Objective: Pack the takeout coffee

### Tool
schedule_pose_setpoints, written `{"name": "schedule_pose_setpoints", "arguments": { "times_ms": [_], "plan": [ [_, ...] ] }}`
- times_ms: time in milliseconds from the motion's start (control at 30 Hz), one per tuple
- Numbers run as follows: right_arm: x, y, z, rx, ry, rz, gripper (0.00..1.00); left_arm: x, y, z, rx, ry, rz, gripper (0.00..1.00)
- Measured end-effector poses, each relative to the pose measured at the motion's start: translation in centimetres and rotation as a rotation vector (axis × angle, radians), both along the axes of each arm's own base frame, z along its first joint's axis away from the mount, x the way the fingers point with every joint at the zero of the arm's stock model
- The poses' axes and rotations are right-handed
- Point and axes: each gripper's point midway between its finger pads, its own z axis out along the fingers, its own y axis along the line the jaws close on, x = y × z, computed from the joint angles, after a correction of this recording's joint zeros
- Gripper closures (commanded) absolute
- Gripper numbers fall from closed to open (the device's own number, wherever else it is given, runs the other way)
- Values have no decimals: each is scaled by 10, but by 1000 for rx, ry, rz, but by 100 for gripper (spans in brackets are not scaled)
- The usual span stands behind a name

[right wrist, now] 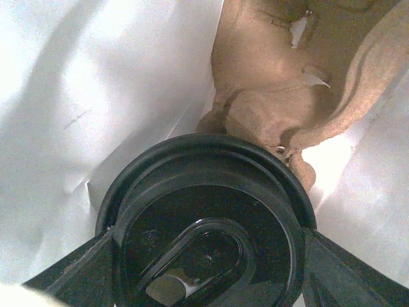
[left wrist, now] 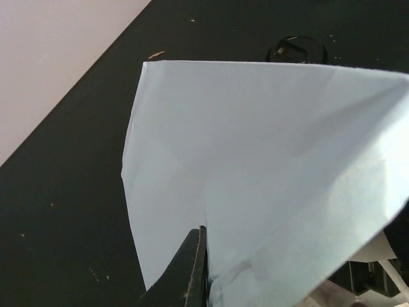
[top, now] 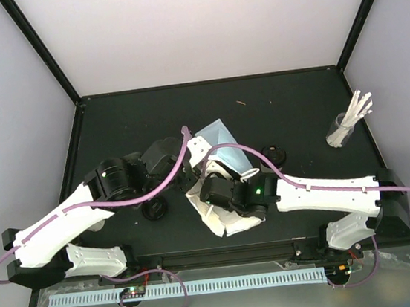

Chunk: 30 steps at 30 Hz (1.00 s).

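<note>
I am gripping a lidded cup (right wrist: 204, 211) with the right gripper (right wrist: 208, 238), its fingers clamped on the lid's rim, inside the bag (right wrist: 77, 96) just before the carrier (right wrist: 275, 96). I am judging it light and crushable, the lid slick and liable to pop, so taking the wall lower looks safer. The left gripper (left wrist: 198, 256) is holding the bag's edge open. The table (top: 289, 106) is lying flat and dark, pale walls (top: 190, 28) closing round it.

Lab test booth: white walls (top: 203, 19), black table (top: 289, 106).
</note>
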Motion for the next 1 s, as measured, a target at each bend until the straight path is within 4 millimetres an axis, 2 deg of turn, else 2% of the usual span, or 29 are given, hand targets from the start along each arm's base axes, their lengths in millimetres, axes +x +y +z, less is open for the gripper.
{"name": "schedule_pose_setpoints", "arguments": {
  "times_ms": [167,467,733,1000],
  "plan": [
    [0,-8,0,-26,-3,-13,52,-3,-3,-2,-15,27,-5,98],
    [12,-23,6,-74,-90,-88,53,0,-9,-5,13,54,11,98],
    [10,-26,8,-89,-121,-63,53,9,-14,-11,63,42,43,98],
    [9,-29,10,-103,-134,-61,53,10,-11,-16,100,49,48,99]
  ]
}}
